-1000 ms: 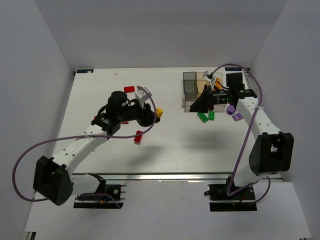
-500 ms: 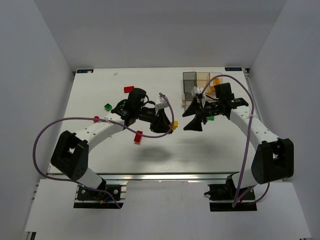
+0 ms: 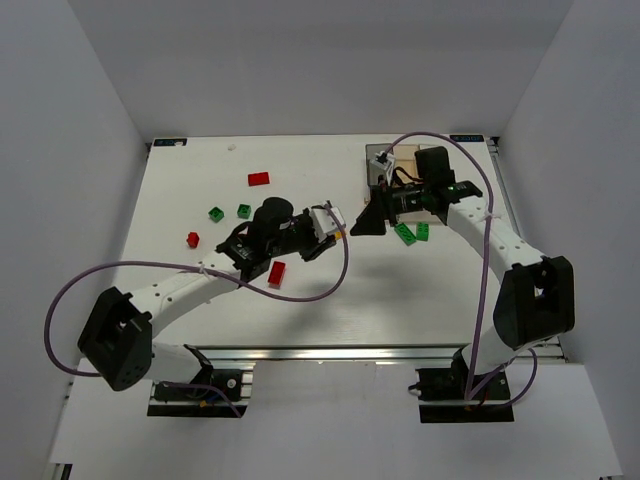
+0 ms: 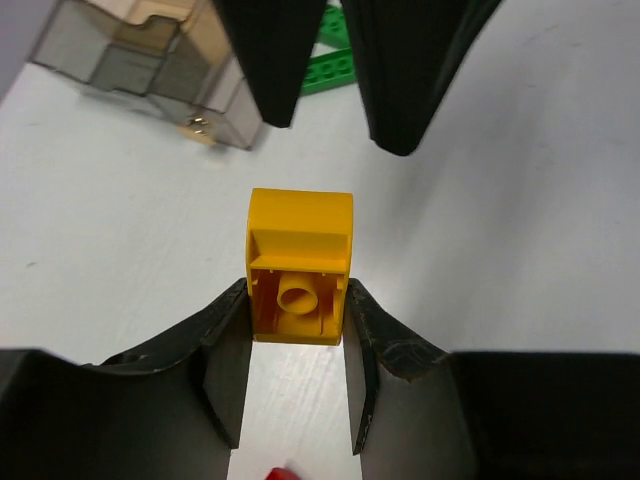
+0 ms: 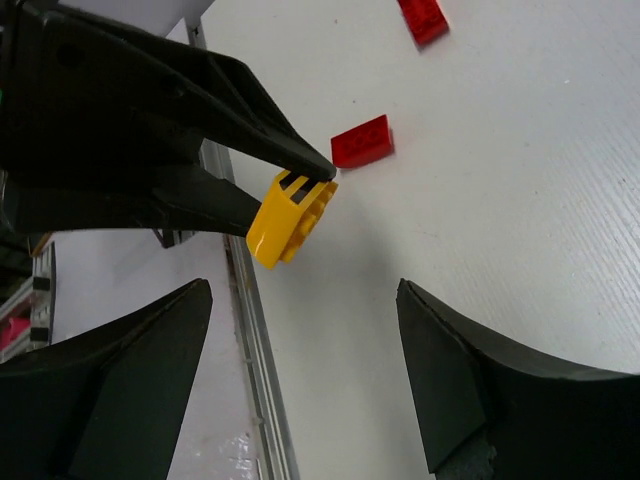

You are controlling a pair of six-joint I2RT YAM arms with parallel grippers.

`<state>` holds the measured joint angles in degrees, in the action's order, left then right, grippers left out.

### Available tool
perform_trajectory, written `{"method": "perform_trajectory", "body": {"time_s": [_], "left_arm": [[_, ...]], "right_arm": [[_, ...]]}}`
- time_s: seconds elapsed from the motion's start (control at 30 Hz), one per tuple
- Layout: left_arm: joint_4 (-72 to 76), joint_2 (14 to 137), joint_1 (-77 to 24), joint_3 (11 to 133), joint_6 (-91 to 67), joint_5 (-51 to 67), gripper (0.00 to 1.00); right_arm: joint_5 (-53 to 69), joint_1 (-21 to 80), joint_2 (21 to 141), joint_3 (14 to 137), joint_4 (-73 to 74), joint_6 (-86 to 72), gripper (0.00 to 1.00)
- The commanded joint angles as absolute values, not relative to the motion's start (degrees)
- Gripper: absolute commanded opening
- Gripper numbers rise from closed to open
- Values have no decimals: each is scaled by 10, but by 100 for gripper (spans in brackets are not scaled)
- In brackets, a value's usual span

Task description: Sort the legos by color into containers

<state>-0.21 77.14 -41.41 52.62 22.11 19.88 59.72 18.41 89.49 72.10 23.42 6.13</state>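
Jutting forward, yellow lego (image 4: 300, 250) sits in left pincer (image 4: 297, 297).

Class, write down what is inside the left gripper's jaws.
A yellow lego, pinched by the left gripper, hollow underside toward the wrist camera. The fingers cover its gripped sides; its opposite face is studded.

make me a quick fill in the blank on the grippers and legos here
1. The left gripper is shut on a ____ lego.
2. The right gripper faces it with jaws ____.
3. Two ____ legos lie on the table beside the containers.

Missing words: yellow; open; green
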Motion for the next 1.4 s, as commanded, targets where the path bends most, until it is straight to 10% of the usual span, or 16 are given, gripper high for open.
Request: {"method": "perform_trajectory", "body": {"time_s": [0.0,0.7,1.27,1.37], "left_arm": [[37,769,-432,524,257,90,0],[47,821,-479,569,254,14,0],[55,834,-484,591,214,25,0],[50,836,-490,593,205,27,5]], "right_arm": [[543,193,868,714,173,-57,80],[446,233,882,705,178,-52,72],[465,246,898,708,169,-47,41],[469,242,896,710,165,-47,18]]}}
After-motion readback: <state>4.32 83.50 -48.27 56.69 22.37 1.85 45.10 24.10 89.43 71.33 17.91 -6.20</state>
